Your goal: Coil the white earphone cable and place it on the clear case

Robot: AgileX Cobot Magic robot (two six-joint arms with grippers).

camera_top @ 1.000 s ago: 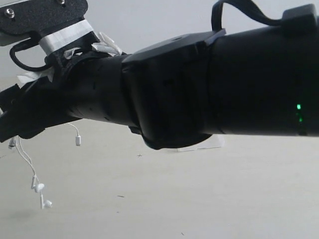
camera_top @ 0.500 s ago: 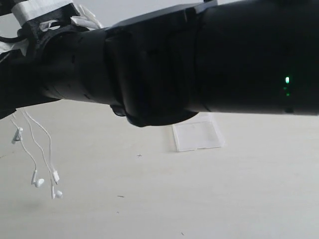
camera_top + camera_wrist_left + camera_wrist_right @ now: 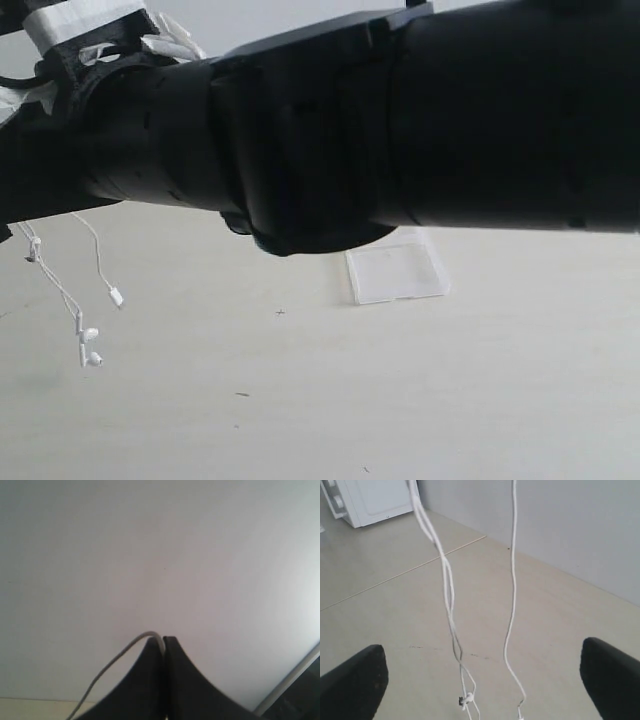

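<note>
- left gripper [image 3: 163, 641] is pinched shut on the white earphone cable [image 3: 115, 662], so it dangles free for coiling
- right gripper [image 3: 481, 647] gapes wide facing the strands, holding nothing
- cable hangs well apart from the clear case [image 3: 396, 272], nothing on it yet

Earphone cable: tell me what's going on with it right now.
The left gripper is shut on the white earphone cable, pinching it and holding it up off the table. The cable hangs in loose strands, not coiled, with its earbuds dangling in the air. The right gripper is open, its fingers wide on either side of the hanging strands and not gripping them. The clear case lies flat on the table with nothing on it, partly hidden behind a black arm.
</note>
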